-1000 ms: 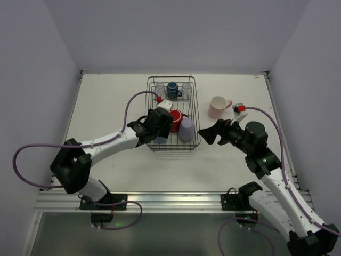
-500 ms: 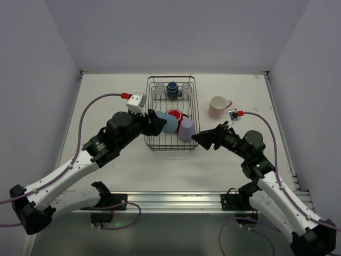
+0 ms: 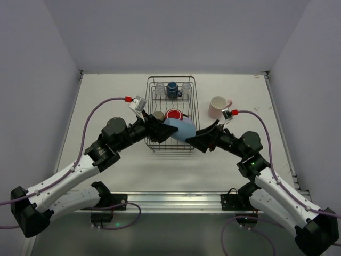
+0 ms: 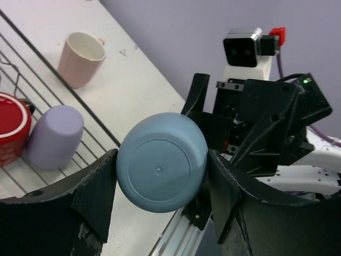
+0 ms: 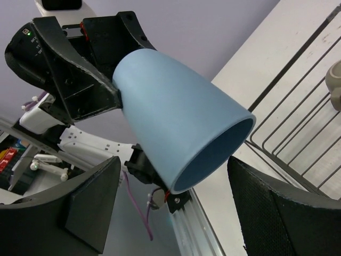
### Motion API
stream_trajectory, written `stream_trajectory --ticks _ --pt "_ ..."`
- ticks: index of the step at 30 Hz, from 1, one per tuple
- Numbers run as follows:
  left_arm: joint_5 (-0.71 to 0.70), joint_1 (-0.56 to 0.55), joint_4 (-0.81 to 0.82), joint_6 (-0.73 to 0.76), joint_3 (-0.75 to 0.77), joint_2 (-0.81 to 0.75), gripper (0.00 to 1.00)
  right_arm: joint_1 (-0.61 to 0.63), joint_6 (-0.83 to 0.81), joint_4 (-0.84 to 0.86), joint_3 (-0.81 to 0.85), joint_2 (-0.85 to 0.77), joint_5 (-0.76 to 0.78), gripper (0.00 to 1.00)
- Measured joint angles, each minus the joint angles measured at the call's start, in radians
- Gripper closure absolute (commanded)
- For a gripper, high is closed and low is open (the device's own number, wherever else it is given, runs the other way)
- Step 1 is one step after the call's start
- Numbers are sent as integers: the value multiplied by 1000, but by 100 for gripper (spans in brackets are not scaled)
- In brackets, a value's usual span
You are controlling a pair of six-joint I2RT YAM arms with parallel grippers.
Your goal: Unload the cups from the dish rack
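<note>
My left end effector (image 4: 161,176) is clamped on the base end of the light blue cup (image 5: 176,117). The cup lies on its side in the air over the near right corner of the dish rack (image 3: 197,112), mouth toward my right end effector (image 3: 193,136). Right is released, fingers spread either side of the mouth end, no contact that I can see.

Looks like a left-to-right handover. To do it well:
- centre right on the cup wall just behind the rim, since the cup tapers and may slip toward the base
- close right fully before left lets go
- pull apart along the cup axis, clear of the rack wires
- set it down on the counter (image 3: 106,106) near the pink cup (image 3: 217,107)

No brand, label or text readable. The cup base shows only a moulded ring and a centre dot.
</note>
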Motion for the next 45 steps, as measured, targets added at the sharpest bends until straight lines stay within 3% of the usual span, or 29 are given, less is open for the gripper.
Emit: stream_trajectory --ticks 3,6,7,10,11,14,18,25,31,37,45 --pt "47 0 46 -23 -1 2 65 0 2 18 0 1 0 20" --pt "86 -3 97 -41 -14 9 59 1 11 58 1 8 -3 32" --pt "95 -4 105 -43 -17 15 57 1 17 74 1 13 -3 43" --pt "105 -8 115 -51 -26 35 43 3 40 118 3 24 -5 64" --pt "106 -8 118 -53 -31 38 31 5 48 132 3 26 -3 83" --pt "116 -8 119 -51 -33 39 9 18 82 190 6 23 -26 100" --pt "101 -14 21 7 -14 28 1 10 18 44 60 -23 47 100" --pt "-111 -15 -309 211 111 -61 0 11 -261 -635 448 -16 362 100" --pt "-341 -15 -446 311 76 -179 0 -21 -437 -1012 638 121 627 100" --pt "-466 -15 -497 356 4 -192 0 -104 -535 -1197 676 385 681 100" --pt "-502 -15 -525 394 -34 -200 0 -174 -615 -1240 761 671 679 97"
